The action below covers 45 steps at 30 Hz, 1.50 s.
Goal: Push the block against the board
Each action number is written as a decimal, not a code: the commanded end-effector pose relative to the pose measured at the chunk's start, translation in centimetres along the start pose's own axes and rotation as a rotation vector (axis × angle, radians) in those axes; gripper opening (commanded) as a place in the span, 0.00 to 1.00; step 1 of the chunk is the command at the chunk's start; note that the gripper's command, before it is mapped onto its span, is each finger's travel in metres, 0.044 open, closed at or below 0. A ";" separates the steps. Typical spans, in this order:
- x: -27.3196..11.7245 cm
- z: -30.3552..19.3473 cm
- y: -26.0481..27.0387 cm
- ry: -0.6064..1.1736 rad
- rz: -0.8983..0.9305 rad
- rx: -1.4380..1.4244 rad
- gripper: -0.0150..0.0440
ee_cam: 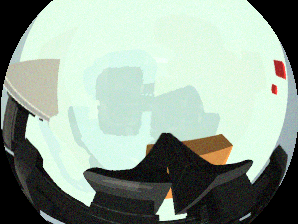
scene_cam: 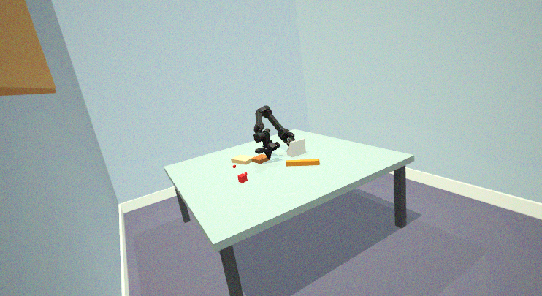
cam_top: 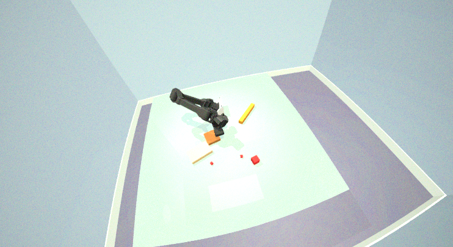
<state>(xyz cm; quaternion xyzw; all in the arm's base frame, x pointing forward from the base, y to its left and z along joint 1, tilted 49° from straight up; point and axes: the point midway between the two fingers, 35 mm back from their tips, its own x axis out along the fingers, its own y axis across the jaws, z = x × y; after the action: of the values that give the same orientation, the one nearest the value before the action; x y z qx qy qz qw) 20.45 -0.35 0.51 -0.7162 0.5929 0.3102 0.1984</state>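
The orange square block point(cam_top: 211, 137) point(scene_cam: 259, 158) point(ee_cam: 219, 144) lies flat on the table. The pale wooden board point(cam_top: 202, 157) point(scene_cam: 241, 159) lies flat close to it, toward the lower left in the top view; its top is washed out by glare there. In the exterior view the two look side by side, but I cannot tell whether they touch. The board does not show in the wrist view. My gripper point(cam_top: 218, 135) point(scene_cam: 269, 158) point(ee_cam: 166, 135) is shut and empty. Its tips are low at the block's side away from the board and hide part of the block; contact is unclear.
A yellow bar point(cam_top: 246, 113) point(scene_cam: 302, 162) lies right of the arm. A grey-white panel point(cam_top: 220, 111) point(scene_cam: 296, 147) point(ee_cam: 37, 82) stands by the arm. A red cube point(cam_top: 254, 160) point(scene_cam: 242, 177) point(ee_cam: 279, 69) and two tiny red cubes lie beyond the block and board.
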 end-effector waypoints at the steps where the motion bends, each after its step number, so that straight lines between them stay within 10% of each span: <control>1: 0.2 0.0 -0.1 0.012 0.004 0.004 0.25; 31: 0.4 4.8 0.0 0.021 0.007 0.007 0.25; 45: -5.2 3.9 -0.1 0.018 0.007 0.055 0.25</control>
<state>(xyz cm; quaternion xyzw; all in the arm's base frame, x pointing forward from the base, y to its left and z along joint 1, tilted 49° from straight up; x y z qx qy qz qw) 19.09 5.97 0.64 -0.7166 0.5994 0.2985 0.1952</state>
